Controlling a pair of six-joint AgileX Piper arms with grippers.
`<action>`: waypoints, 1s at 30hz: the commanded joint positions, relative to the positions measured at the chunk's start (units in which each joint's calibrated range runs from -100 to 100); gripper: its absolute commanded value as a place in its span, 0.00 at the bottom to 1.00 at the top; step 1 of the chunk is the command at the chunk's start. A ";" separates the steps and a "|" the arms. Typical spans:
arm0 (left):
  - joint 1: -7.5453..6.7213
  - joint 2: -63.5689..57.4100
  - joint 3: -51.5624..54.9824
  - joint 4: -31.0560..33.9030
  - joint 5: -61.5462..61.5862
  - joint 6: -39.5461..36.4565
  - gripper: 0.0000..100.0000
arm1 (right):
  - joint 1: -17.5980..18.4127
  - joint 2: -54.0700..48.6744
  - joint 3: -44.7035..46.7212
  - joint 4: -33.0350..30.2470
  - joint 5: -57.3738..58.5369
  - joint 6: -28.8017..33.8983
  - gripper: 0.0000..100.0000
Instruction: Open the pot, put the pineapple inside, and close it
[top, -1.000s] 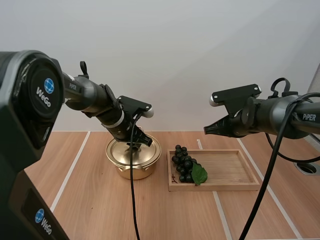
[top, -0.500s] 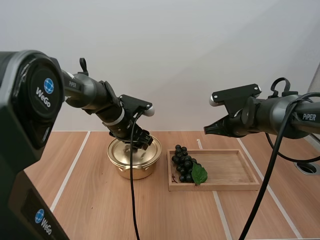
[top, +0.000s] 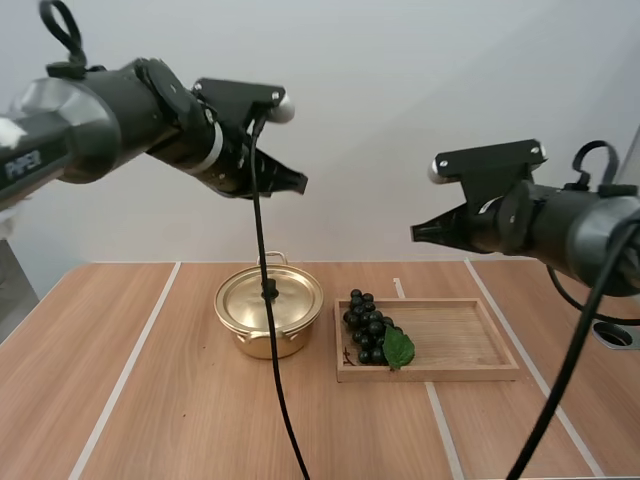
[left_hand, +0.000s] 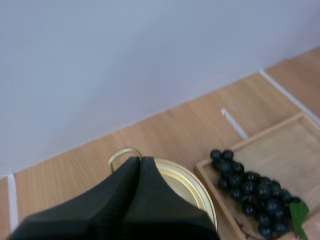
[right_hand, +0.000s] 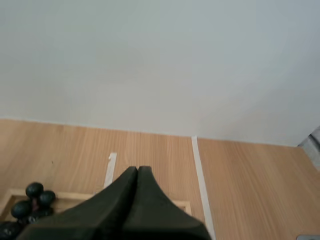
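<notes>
A golden pot (top: 268, 308) stands on the table with its lid on and its knob at the centre. High above it and a little to its left, my left gripper (top: 297, 183) is shut on nothing. In the left wrist view its fingers (left_hand: 139, 162) lie together as one dark wedge over the pot lid (left_hand: 185, 187). My right gripper (top: 417, 234) hangs shut and empty above the left part of the wooden tray (top: 460, 350). A bunch of dark grapes (top: 368, 328) with a green leaf lies at the tray's left end.
The grapes (left_hand: 250, 192) sit in the tray (left_hand: 295, 150) just right of the pot. In the right wrist view, the shut fingers (right_hand: 137, 172) are above the tray's far rim (right_hand: 65, 196), with the grapes (right_hand: 32, 200) beside them. White lines cross the wooden table (top: 180, 400).
My left gripper let go at the pot lid, rose well above the pot and shut. The lid stays on the pot. The right arm has risen a little.
</notes>
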 joint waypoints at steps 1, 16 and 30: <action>2.32 -8.38 -0.60 -3.98 -1.15 -1.92 0.00 | -0.23 -6.33 0.22 2.75 -1.92 -0.22 0.00; 10.80 -48.40 8.07 -8.25 -7.83 0.02 0.00 | -2.49 -32.54 0.22 5.68 2.58 -3.76 0.00; 10.66 -58.18 25.69 -10.94 -11.64 9.11 0.00 | 7.15 -34.32 0.22 7.64 11.36 -4.87 0.00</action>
